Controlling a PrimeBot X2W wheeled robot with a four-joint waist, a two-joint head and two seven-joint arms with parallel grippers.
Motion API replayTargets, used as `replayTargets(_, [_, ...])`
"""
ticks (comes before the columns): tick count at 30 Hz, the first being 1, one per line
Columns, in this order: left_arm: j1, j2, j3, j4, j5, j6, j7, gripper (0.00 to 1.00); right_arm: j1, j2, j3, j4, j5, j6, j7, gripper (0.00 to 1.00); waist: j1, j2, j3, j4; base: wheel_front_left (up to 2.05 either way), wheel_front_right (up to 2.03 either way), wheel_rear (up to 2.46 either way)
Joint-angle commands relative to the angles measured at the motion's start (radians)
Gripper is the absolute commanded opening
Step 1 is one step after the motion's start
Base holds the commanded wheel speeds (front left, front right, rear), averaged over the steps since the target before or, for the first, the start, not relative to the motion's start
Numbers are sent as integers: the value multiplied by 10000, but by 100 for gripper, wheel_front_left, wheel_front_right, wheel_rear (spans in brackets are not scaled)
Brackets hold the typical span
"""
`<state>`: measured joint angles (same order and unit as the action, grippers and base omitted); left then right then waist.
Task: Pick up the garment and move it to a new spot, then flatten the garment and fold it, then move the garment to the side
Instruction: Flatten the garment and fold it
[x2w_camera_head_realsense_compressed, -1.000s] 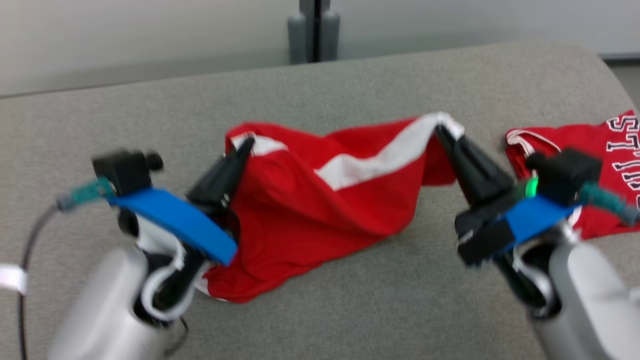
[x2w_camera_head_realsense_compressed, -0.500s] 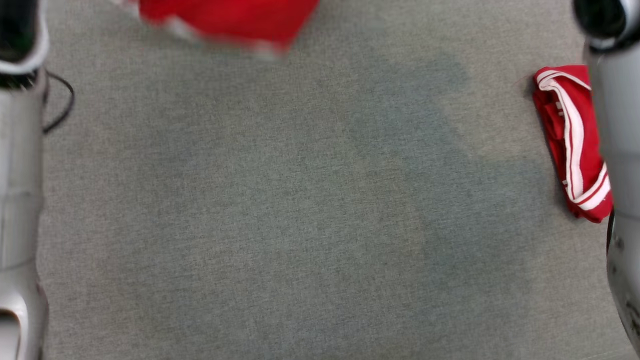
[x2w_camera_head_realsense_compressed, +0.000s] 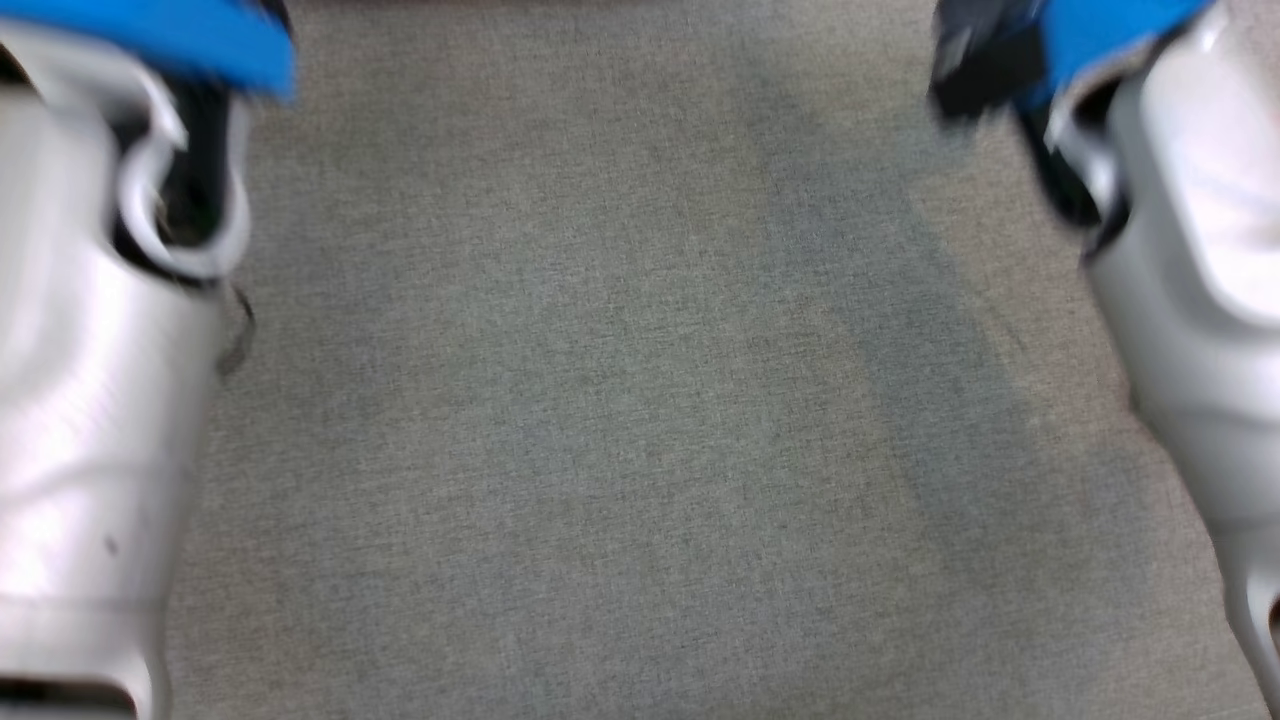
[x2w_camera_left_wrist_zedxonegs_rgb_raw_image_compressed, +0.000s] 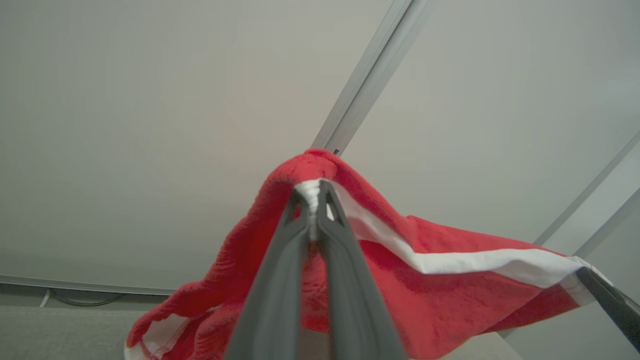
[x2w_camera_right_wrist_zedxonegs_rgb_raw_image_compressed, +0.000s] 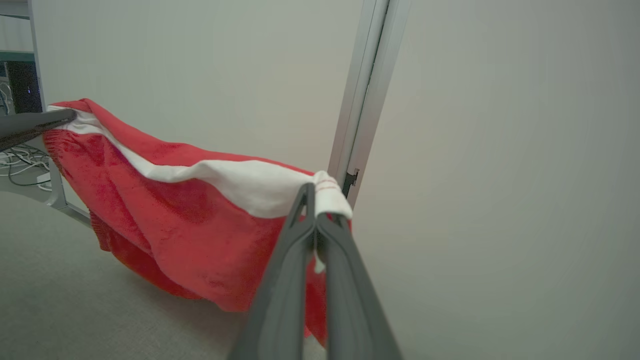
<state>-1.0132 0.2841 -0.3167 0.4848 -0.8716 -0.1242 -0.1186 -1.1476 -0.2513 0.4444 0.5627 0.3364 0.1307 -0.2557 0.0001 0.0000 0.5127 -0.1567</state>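
The garment (x2w_camera_left_wrist_zedxonegs_rgb_raw_image_compressed: 450, 300) is red with a broad white band and hangs stretched between my two grippers, above the grey surface (x2w_camera_right_wrist_zedxonegs_rgb_raw_image_compressed: 75, 300). In the left wrist view my left gripper (x2w_camera_left_wrist_zedxonegs_rgb_raw_image_compressed: 312, 192) is shut on one end of the white band, and the right gripper's dark fingertips (x2w_camera_left_wrist_zedxonegs_rgb_raw_image_compressed: 607, 300) hold the far end at the lower right. The right wrist view has my right gripper (x2w_camera_right_wrist_zedxonegs_rgb_raw_image_compressed: 315, 200) shut on the band's other corner. There the garment (x2w_camera_right_wrist_zedxonegs_rgb_raw_image_compressed: 190, 220) sags leftwards to the left gripper's fingers (x2w_camera_right_wrist_zedxonegs_rgb_raw_image_compressed: 35, 125). The head view has my pale left forearm (x2w_camera_head_realsense_compressed: 90, 400) and right forearm (x2w_camera_head_realsense_compressed: 1190, 300) at its sides.
Grey fabric surface (x2w_camera_head_realsense_compressed: 620, 400) spreads between the forearms in the head view. Behind the garment stands a pale wall with a metal upright (x2w_camera_right_wrist_zedxonegs_rgb_raw_image_compressed: 365, 100). Cables and a frame leg (x2w_camera_right_wrist_zedxonegs_rgb_raw_image_compressed: 30, 170) sit at the far left of the right wrist view.
The head camera has swung down, so the garment, the gripper fingers and the other red garment at the right have left its picture. Both grips look unchanged.
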Motion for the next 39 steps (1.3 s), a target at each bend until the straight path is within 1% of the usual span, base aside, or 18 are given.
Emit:
replayTargets(1, [143,90,-76,-9,11,-79,-64,0,144,-120,55,-23,143,1,14,0,-1,0,-27,2,0,0,0])
replayTargets(4, [1449,166,-467,-304,-714,-91,-379,0,1173,-882,1196,-255,1289,1,288,0,-1,0,-269,41,0,0,0])
replayTargets(6, [2366,453,-865,-576,-1013,-94,-448,0,1831,-1446,1894,-645,2074,1,609,0,-1,0,-458,104,0,0,0])
replayTargets(9, [3837,799,-1509,-1008,-1262,-86,-639,0,2868,-2395,2477,-1226,3102,1,1275,0,-1,0,-912,242,0,0,0])
replayTargets(11, [4788,1047,-1910,-1371,-1370,-87,-693,0,3648,-2903,2838,-1803,3784,3,1915,0,-1,0,-1284,333,0,0,0])
replayTargets(13, [5689,1316,-2178,-1691,-1452,-86,-697,0,4416,-3546,2896,-2310,4325,1,2589,0,-1,0,-1675,432,0,0,0])
replayTargets(15, [6482,1523,-2408,-2062,-1470,-79,-613,0,5277,-3999,2797,-2875,4789,1,3178,0,-1,0,-2097,541,0,0,0])
replayTargets(17, [7231,1814,-2570,-2561,-1506,122,-450,0,6178,-4442,2543,-3520,5129,1,3741,0,-1,0,-2465,594,0,0,0])
replayTargets(19, [7983,2058,-2652,-3261,-1707,322,-186,0,7082,-4812,1997,-4007,5201,-2,4324,0,-1,0,-2749,601,0,0,0])
replayTargets(22, [8934,2567,-2789,-4551,-1976,765,329,0,8574,-4828,981,-4883,5200,1,5352,0,-1,0,-3060,625,0,0,0])
replayTargets(25, [9847,2960,-2812,-5952,-2369,1261,755,0,10063,-4688,-304,-5947,4911,1,6533,0,-1,0,-3194,638,0,0,0])
replayTargets(28, [10612,3347,-2720,-7340,-2611,1745,944,0,11396,-4174,-1817,-7235,4281,1,7666,0,-1,0,-3193,636,0,0,0])
replayTargets(31, [11045,3457,-2656,-8384,-2837,2015,976,0,12179,-3452,-3083,-8754,3348,1,8521,0,-1,0,-3120,686,0,0,0])
replayTargets(33, [11020,3381,-2568,-8749,-2949,2033,903,0,12329,-2986,-3634,-9612,2812,3,8918,0,-1,0,-3062,793,0,0,0])
replayTargets(35, [10715,3272,-2512,-8721,-2952,2038,912,0,12037,-2687,-3884,-10129,2448,1,9185,0,-1,0,-2956,899,0,0,0])
replayTargets(37, [10286,2961,-2405,-8463,-3017,1922,782,0,11466,-2508,-3819,-10286,2307,3,9289,0,-1,0,-2845,1016,0,0,0])
replayTargets(39, [9780,2580,-2251,-7968,-3053,1853,611,0,10727,-2462,-3625,-10063,2164,1,9181,0,-1,0,-2705,1141,0,0,0])
